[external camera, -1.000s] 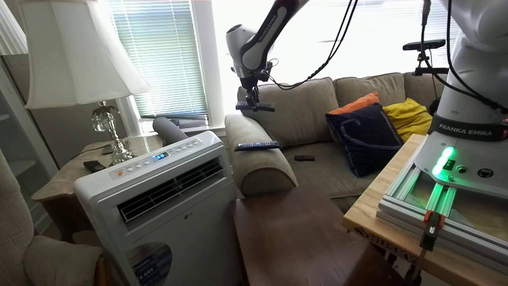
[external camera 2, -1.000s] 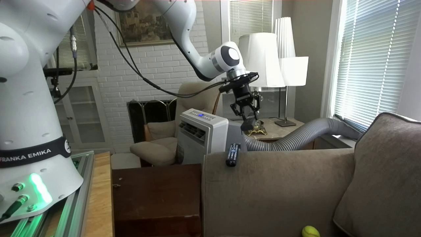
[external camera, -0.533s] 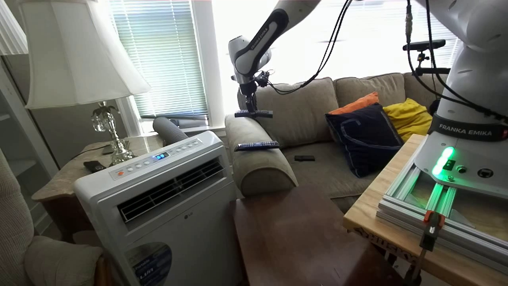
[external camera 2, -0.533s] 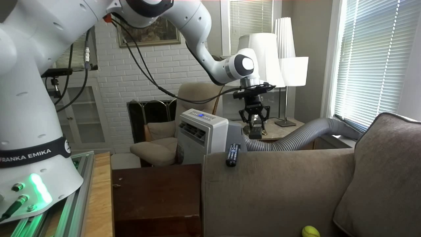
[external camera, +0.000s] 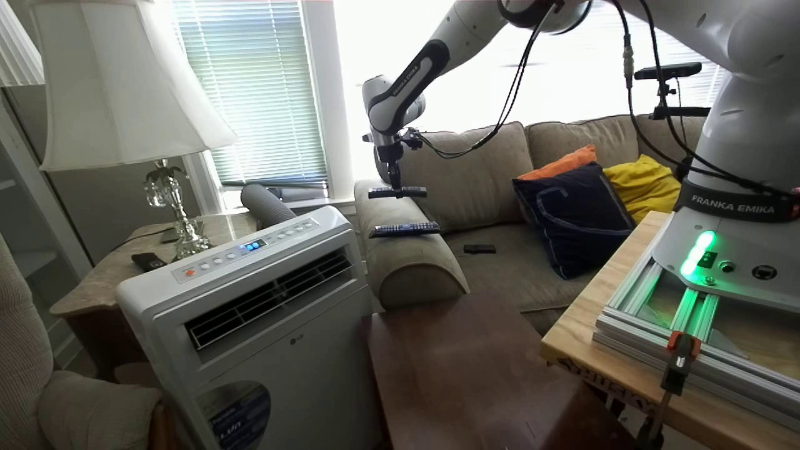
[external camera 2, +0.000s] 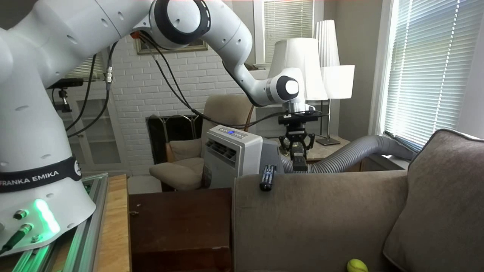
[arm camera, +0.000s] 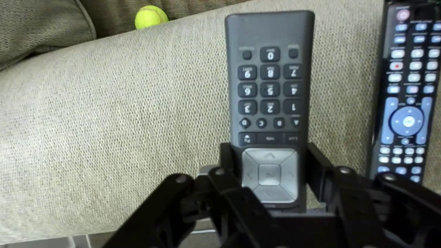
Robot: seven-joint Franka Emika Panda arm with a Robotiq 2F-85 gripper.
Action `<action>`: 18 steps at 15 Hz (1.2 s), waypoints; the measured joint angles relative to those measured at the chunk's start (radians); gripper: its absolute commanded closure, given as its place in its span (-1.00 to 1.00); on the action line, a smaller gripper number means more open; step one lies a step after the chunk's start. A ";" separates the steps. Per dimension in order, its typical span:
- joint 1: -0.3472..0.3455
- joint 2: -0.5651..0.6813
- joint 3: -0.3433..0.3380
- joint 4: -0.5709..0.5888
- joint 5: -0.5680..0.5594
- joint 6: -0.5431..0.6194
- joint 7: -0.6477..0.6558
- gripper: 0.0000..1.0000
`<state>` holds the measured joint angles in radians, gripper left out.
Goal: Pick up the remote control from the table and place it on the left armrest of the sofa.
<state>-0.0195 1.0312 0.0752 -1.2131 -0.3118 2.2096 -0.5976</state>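
My gripper (arm camera: 270, 165) is shut on the sides of the grey-black remote control (arm camera: 269, 93), which also shows in both exterior views (external camera: 409, 192) (external camera 2: 300, 164). The gripper (external camera: 396, 187) points down and holds the remote over the far part of the tan left armrest (external camera: 412, 269). The armrest fills the wrist view (arm camera: 120, 137) below the remote, and I cannot tell the exact gap. The sofa (external camera: 462, 178) extends beyond it. The dark brown table (external camera: 475, 369) stands in front of the armrest and also shows in an exterior view (external camera 2: 181, 223).
A second remote with blue buttons (arm camera: 406, 103) lies on the armrest beside the held one. A small black item (external camera: 479, 249) and a tennis ball (external camera 2: 356, 265) are on the seat. The white air conditioner (external camera: 262, 325) and its grey hose (external camera 2: 340, 155) stand beside the armrest.
My gripper has come down with the remote toward the armrest. In an exterior view it has also shifted right and now hangs more upright. The blue-buttoned remote has not moved.
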 measured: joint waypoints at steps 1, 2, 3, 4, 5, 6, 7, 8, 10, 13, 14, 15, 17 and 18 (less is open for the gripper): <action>-0.007 0.016 0.004 0.019 0.005 -0.005 -0.029 0.44; -0.014 0.031 0.005 0.037 0.009 -0.012 -0.056 0.44; -0.019 0.046 0.005 0.054 0.013 -0.020 -0.081 0.44; -0.026 0.060 0.005 0.073 0.016 -0.028 -0.103 0.44; -0.032 0.074 0.005 0.092 0.017 -0.036 -0.125 0.44; -0.038 0.088 0.005 0.111 0.017 -0.046 -0.144 0.44; -0.043 0.101 0.005 0.129 0.018 -0.056 -0.162 0.44; -0.047 0.113 0.005 0.147 0.018 -0.066 -0.177 0.44; -0.052 0.135 0.003 0.178 0.018 -0.077 -0.200 0.44; -0.051 0.164 -0.001 0.219 0.019 -0.080 -0.205 0.44; -0.050 0.173 -0.002 0.231 0.019 -0.080 -0.204 0.44; -0.049 0.180 -0.003 0.241 0.019 -0.080 -0.204 0.44; -0.047 0.194 -0.005 0.259 0.019 -0.080 -0.204 0.44; -0.046 0.201 -0.006 0.266 0.019 -0.080 -0.204 0.44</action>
<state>-0.0653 1.2322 0.0689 -0.9469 -0.2932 2.1294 -0.8020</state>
